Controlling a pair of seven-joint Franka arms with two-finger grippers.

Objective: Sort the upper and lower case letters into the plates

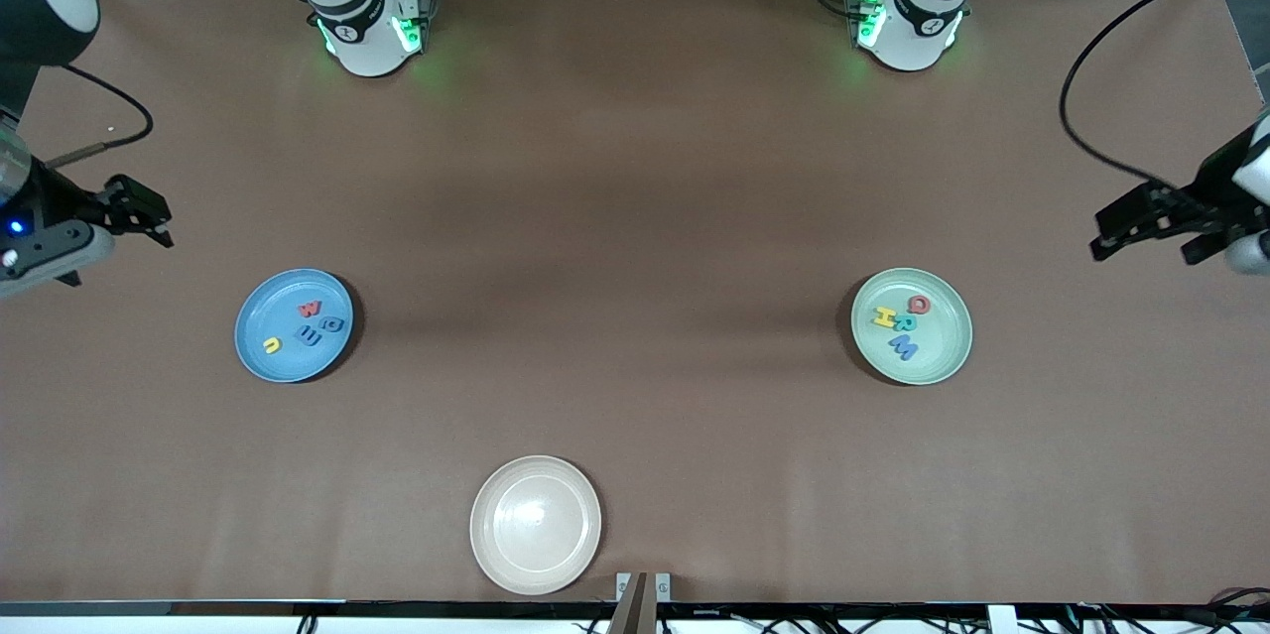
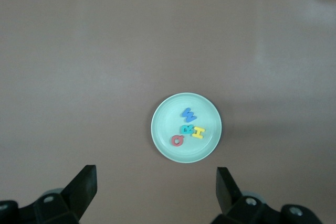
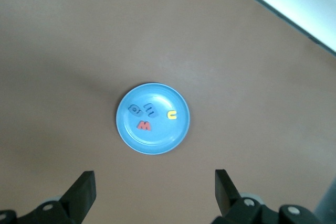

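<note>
Both tools hang wide open and empty above the bench: the right tool (image 1: 149,217) over bare bench up toward the right arm's end from the cream-white plate (image 1: 536,525), the left tool (image 1: 1141,222) over bare bench toward the left arm's end, each arm drawn back high with its wrist camera looking down on its own dish. No loose letters show on the bench. Four letters (image 1: 308,324) lie in the blue plate (image 1: 260,356), farther from the front camera than the cream-white plate and toward the right arm's end; four more letters (image 1: 901,321) lie in the pale green plate (image 1: 943,361) toward the left arm's end. The pieces look light, thin and likely soft, best pinched across their flat edges. The sorting appears complete.
</note>
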